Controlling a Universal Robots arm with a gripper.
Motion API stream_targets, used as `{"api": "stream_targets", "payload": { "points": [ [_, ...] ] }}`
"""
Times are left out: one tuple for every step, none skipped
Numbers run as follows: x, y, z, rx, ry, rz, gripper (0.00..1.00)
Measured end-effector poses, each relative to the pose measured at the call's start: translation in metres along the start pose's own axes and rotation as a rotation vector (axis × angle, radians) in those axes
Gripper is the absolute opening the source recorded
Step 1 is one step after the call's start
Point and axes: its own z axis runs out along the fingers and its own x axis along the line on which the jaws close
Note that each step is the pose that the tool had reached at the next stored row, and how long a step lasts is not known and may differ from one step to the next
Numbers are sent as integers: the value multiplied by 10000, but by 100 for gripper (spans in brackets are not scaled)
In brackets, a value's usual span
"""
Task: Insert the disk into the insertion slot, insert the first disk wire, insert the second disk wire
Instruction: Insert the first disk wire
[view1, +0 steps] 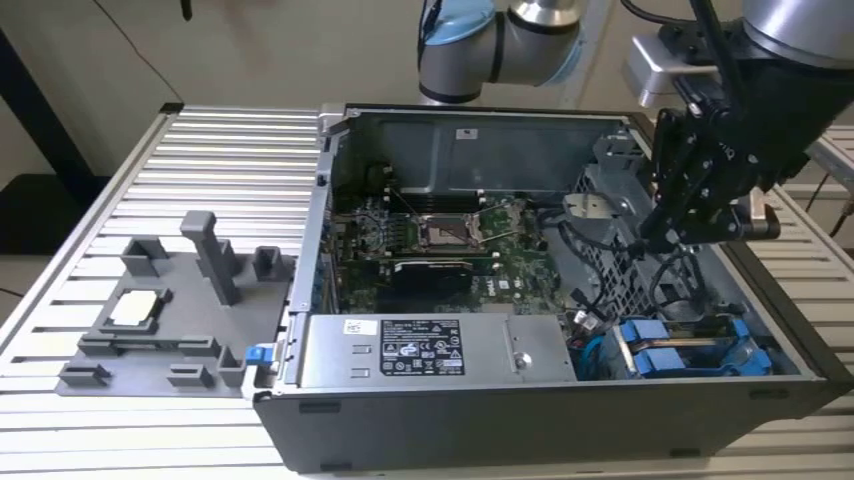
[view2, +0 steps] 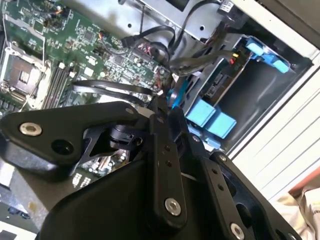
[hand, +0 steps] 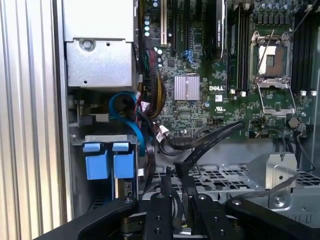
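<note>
The disk's blue carrier (view1: 674, 355) sits in the insertion slot (view1: 747, 340) at the near corner of the open computer case, on the exterior view's right. Its two blue tabs (hand: 109, 160) face outward, and in the second wrist view the carrier (view2: 210, 117) lies just beyond the fingers. My gripper (view1: 663, 240) hangs over the drive cage, above and behind the carrier. It is part open around a black flat wire (hand: 215, 140) that curves from between the fingers (hand: 165, 200) towards the motherboard. In the second wrist view the same wire (view2: 115, 87) runs into my gripper (view2: 161, 102).
The case holds a motherboard (view1: 441, 240), a silver power supply (view1: 427, 350) and a perforated grey cage wall (hand: 240, 177). Loose black, blue and coloured cables (hand: 145, 115) bunch beside the carrier. A grey fixture block (view1: 174, 300) stands on the slatted metal table (view1: 134, 180) at the exterior view's left.
</note>
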Motion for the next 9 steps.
{"api": "stream_targets", "payload": {
  "points": [
    [-11,6,1,13,26,-24,24],
    [-18,11,1,28,61,-58,24],
    [-21,17,1,39,111,-99,24],
    [-25,28,2,41,152,-136,24],
    [-32,45,2,38,157,-164,24],
    [-43,58,4,36,157,-191,24],
    [-56,66,4,32,166,-240,24],
    [-65,74,5,25,221,-316,24],
    [-67,79,5,16,311,-412,24]
  ]
}}
